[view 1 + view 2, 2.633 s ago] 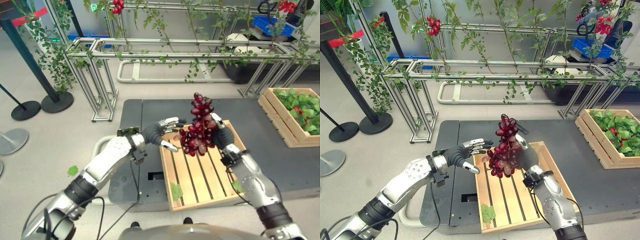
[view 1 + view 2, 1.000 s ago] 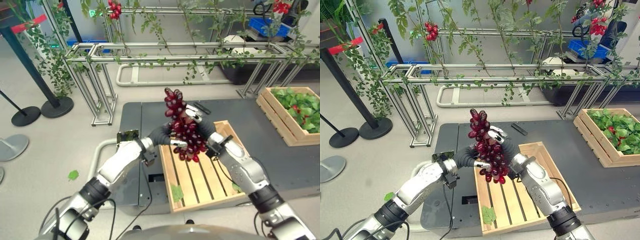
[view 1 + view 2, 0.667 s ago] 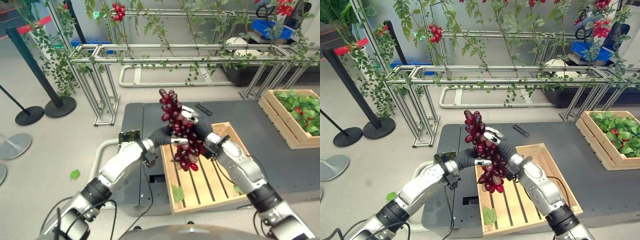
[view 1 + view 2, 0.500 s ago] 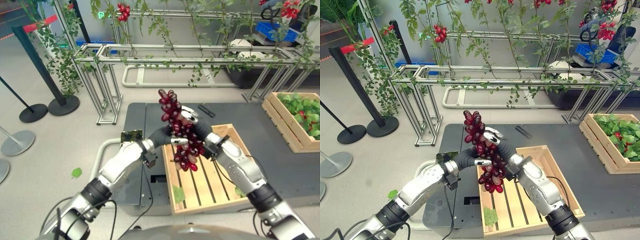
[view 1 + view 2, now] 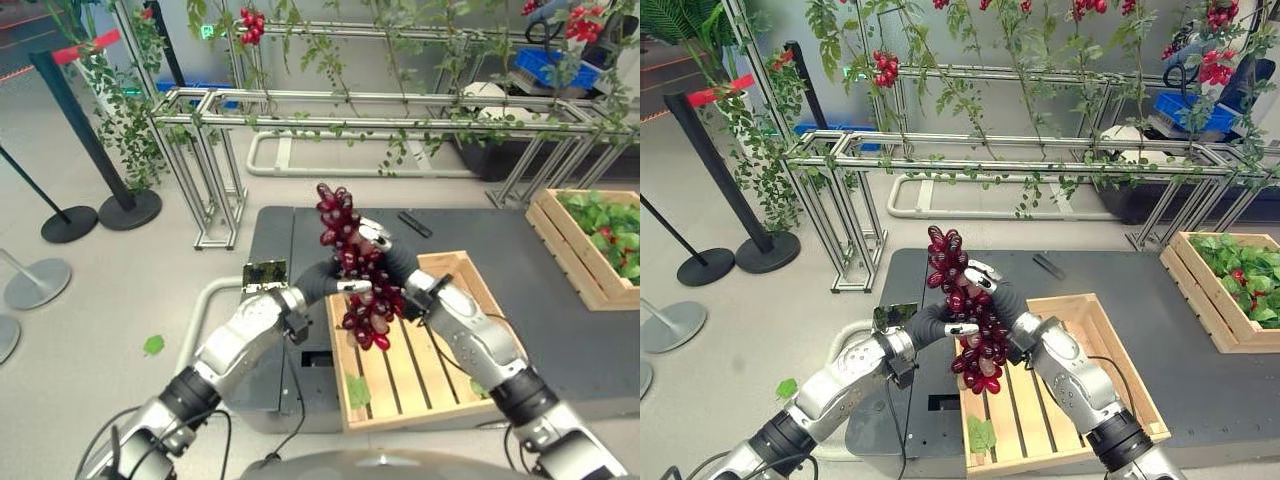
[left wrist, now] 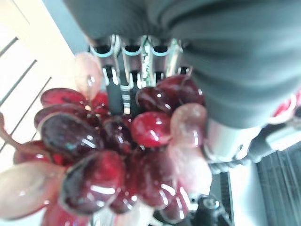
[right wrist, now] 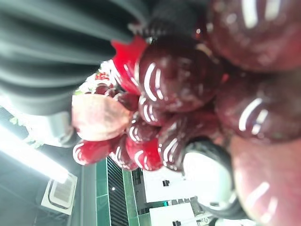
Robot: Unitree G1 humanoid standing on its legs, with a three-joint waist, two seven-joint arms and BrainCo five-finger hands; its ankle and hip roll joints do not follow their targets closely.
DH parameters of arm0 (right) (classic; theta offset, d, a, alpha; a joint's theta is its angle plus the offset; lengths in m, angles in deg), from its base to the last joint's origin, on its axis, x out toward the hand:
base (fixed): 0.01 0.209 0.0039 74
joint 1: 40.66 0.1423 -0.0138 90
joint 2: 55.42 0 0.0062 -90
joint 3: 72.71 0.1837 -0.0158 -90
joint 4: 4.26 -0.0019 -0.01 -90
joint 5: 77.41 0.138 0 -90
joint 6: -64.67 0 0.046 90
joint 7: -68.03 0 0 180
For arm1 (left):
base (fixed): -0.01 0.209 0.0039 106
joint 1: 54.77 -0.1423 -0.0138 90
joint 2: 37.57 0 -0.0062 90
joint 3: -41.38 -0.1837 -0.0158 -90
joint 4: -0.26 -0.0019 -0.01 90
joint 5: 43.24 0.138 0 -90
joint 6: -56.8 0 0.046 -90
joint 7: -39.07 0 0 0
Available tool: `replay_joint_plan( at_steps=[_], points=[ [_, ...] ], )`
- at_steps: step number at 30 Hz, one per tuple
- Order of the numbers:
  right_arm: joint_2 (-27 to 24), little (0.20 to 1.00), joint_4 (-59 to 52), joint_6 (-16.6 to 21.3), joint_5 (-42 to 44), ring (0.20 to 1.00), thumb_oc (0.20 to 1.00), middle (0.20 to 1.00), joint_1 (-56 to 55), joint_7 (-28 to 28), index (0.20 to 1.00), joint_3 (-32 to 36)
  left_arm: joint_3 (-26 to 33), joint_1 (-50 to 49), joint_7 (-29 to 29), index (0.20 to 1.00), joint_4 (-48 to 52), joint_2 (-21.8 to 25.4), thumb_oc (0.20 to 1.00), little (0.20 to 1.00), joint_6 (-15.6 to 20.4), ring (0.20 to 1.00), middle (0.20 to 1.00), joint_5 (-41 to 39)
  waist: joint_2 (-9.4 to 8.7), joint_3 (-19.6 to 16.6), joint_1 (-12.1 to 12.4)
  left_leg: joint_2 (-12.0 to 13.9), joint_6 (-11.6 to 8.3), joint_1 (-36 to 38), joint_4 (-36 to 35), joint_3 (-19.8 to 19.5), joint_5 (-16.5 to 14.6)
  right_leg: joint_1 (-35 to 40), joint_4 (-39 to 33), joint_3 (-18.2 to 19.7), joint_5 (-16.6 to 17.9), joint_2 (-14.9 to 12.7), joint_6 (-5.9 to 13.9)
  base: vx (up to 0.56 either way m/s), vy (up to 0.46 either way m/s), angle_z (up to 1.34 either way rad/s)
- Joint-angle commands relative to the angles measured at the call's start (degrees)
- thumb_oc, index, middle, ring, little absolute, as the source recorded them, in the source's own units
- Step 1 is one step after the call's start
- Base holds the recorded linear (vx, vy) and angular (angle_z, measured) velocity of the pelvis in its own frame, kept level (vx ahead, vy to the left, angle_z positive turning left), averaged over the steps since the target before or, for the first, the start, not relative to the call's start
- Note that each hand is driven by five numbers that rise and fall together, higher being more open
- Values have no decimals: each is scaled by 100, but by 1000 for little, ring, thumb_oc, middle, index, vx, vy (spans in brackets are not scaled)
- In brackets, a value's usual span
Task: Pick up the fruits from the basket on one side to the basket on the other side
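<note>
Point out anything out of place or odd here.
Loose green leaves: one lies on the slats of the wooden crate, another on the floor to the robot's left. Both hands, left and right, are on the grape bunch.

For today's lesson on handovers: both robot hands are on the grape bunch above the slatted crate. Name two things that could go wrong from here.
1. The grape bunch hangs between the right hand and the left hand, with its top and bottom ends unsupported; loose grapes could shed, or the bunch could slip during release.
2. It hangs over the near-left edge of the wooden crate, so a drop might land outside on the dark platform.
</note>
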Motion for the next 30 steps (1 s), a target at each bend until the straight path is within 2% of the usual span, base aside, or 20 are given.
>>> replay_joint_plan(
  at_steps=[1, 4, 6, 7, 8, 10, 12, 13, 17, 18, 30],
  points=[
    [370, 1000, -689, 378, 141, 1000, 1000, 1000, 411, -230, 1000, -4, 315, 399, 95, 200, 123, -228, 200, 200, 534, 200, 200, -484, -255, 47, 62, -339, 335, -373, 438, -250, -429, 15, 464, -386, -513, -255, 307, 0, 0, 0],
    [141, 1000, -852, 469, 41, 1000, 1000, 1000, 238, -293, 1000, 314, 592, 104, 56, 200, 224, -203, 200, 200, 603, 200, 200, -740, -275, 47, 79, -333, 329, -379, 447, -255, -428, 16, 453, -403, -512, -251, 299, 0, 0, 0],
    [-73, 1000, -920, 509, -91, 1000, 1000, 1000, -33, -222, 1000, 775, 889, -170, 12, 200, 313, -182, 200, 200, 574, 200, 200, -913, -277, 44, 100, -327, 324, -392, 453, -256, -426, 15, 449, -419, -516, -249, 298, 0, 0, 0],
    [-67, 1000, -920, 552, -37, 1000, 1000, 1000, -175, -274, 1000, 982, 998, -284, -48, 200, 424, -110, 200, 200, 527, 200, 200, -1126, -275, 50, 110, -328, 321, -400, 459, -262, -426, 16, 449, -426, -514, -251, 301, 0, 0, 0],
    [-37, 1000, -849, 587, 42, 1000, 1000, 1000, -206, -310, 1000, 927, 948, -120, 78, 200, 237, -276, 200, 200, 625, 200, 200, -1364, -296, 31, 76, -326, 310, -396, 452, -264, -421, 16, 445, -423, -513, -248, 302, 11, -6, 9],
    [-233, 1000, -1085, 642, -35, 1000, 1000, 1000, -639, -247, 1000, 1387, 1425, -308, 150, 200, 214, -251, 200, 200, 692, 200, 200, -1393, -304, 41, 39, -322, 307, -405, 442, -274, -417, 10, 444, -430, -520, -239, 302, 13, -13, 11],
    [-238, 1000, -1052, 672, -153, 1000, 1000, 1000, -787, -282, 1000, 1653, 1425, -580, 45, 200, 285, -278, 200, 200, 637, 200, 200, -1483, -317, 28, 38, -314, 305, -405, 419, -291, -415, 5, 436, -446, -521, -230, 301, 5, -7, 2],
    [-116, 1000, -939, 800, -87, 1000, 1000, 1000, -967, -112, 1000, 1946, 1471, -613, 54, 200, 251, -280, 200, 200, 646, 200, 200, -1557, -322, 20, 16, -313, 302, -406, 401, -294, -405, 12, 417, -455, -517, -219, 304, 0, 0, 0],
    [19, 1000, -951, 913, 13, 1000, 1000, 1000, -1138, 21, 1000, 2200, 1654, -721, 96, 200, 250, -270, 200, 200, 670, 200, 200, -1742, -323, 17, -4, -309, 302, -406, 391, -290, -402, 5, 411, -444, -522, -215, 304, 0, 0, 0],
    [190, 1000, -849, 981, 232, 1000, 1000, 1000, -1231, 52, 1000, 2281, 1787, -834, 116, 200, 266, -334, 200, 200, 681, 200, 200, -1955, -322, 4, -12, -312, 306, -399, 383, -279, -406, 7, 405, -445, -517, -213, 302, 0, 0, 0],
    [432, 1000, -801, 1016, 317, 1000, 1000, 1000, -1522, 60, 1000, 2458, 2113, -993, 197, 200, 405, -529, 200, 200, 803, 200, 200, -2190, -315, -19, -70, -304, 312, -363, 353, -225, -409, -1, 382, -379, -496, -206, 308, 0, 0, 0]
  ],
)
